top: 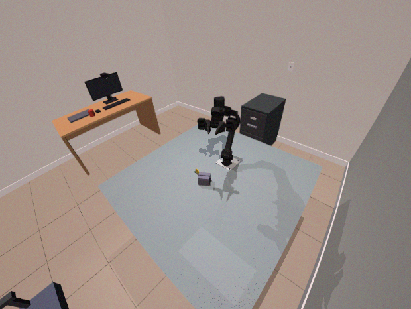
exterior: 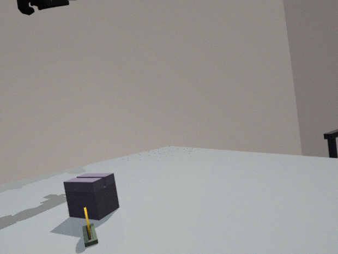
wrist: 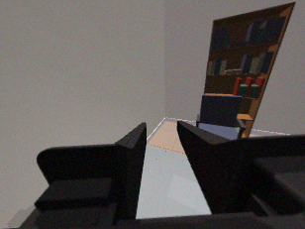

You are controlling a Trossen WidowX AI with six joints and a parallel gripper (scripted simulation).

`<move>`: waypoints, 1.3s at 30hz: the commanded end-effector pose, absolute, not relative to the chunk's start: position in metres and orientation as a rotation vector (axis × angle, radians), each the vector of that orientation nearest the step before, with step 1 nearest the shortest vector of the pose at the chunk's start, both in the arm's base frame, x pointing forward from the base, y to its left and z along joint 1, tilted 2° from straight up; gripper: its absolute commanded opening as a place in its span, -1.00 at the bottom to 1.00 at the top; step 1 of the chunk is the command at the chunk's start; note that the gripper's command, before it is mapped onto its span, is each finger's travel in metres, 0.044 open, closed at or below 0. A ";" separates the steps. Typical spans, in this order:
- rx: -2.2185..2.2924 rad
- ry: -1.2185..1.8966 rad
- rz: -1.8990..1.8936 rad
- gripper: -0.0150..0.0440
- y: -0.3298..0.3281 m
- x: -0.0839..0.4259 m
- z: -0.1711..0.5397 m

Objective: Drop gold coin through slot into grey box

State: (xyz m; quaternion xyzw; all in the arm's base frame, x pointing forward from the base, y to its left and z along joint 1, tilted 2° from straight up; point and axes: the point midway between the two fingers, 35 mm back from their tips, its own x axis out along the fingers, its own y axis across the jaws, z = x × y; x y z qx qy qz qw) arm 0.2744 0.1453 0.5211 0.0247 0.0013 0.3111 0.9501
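Observation:
The gold coin [top: 197,171] [exterior: 86,215] stands on edge in the dark-green holder [exterior: 91,241], leaning slightly in the exterior view. The closed grey box [top: 204,181] [exterior: 82,203] stands close beside the holder, with the narrow slot running across its lid. My gripper [top: 213,132] [wrist: 161,125] is partly open and empty. It hangs well above the mat, near the arm's base and away from the coin and box. The wrist view shows a gap between the fingers and neither coin nor box. A dark part of the arm or gripper shows at the top left of the exterior view.
The arm's base plate [top: 221,163] is on the blue-grey mat [top: 159,195], behind the box. A dark filing cabinet [top: 262,116] stands behind the arm. A desk [top: 74,127] with a monitor is at the left. A bookshelf [wrist: 233,51] and a chair [wrist: 220,110] show in the wrist view.

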 end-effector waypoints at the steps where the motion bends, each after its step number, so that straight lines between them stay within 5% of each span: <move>1: 0.174 0.224 0.500 0.05 0.125 0.311 0.466; 12: 0.605 0.756 -0.043 0.05 0.031 0.351 0.313; 24: 1.104 1.150 -0.893 0.05 -0.071 0.284 0.171; 28: 1.212 1.224 -1.157 0.05 -0.084 0.252 0.145; 39: 1.217 1.228 -1.170 0.05 -0.081 0.252 0.127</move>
